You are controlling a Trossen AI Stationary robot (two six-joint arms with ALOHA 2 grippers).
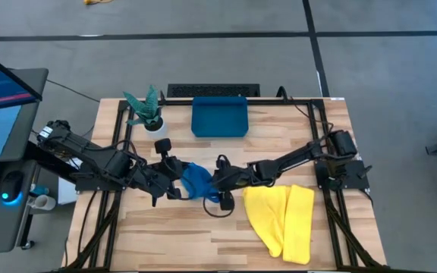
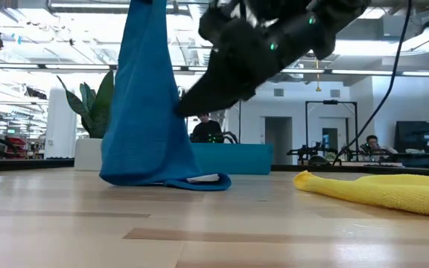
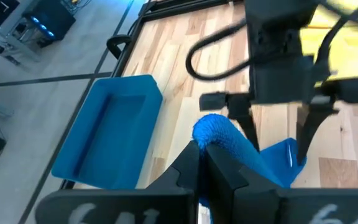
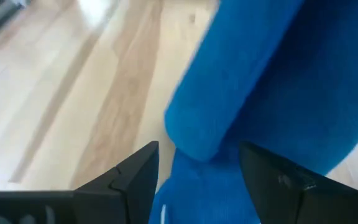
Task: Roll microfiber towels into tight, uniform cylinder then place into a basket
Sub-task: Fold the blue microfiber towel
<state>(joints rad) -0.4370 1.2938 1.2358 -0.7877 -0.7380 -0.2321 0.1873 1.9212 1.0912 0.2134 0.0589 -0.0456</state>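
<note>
The left claw [image 3: 199, 163] is clamped on the blue towel [image 1: 196, 180], lifting it off mid-surface; the right claw [image 4: 197, 167] gapes beside it, holding nothing; the yellow towel [image 1: 287, 220] lies unrolled at near right; the far teal basket [image 1: 219, 117] looks empty, so I judge both rolls remain.

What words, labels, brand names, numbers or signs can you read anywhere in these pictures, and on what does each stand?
None can be read.
Monitor beside the table: text too small to read.
Left gripper: pale marks on its body, too blurred to read.
Blue towel, yellow towel, basket: plain.
</note>
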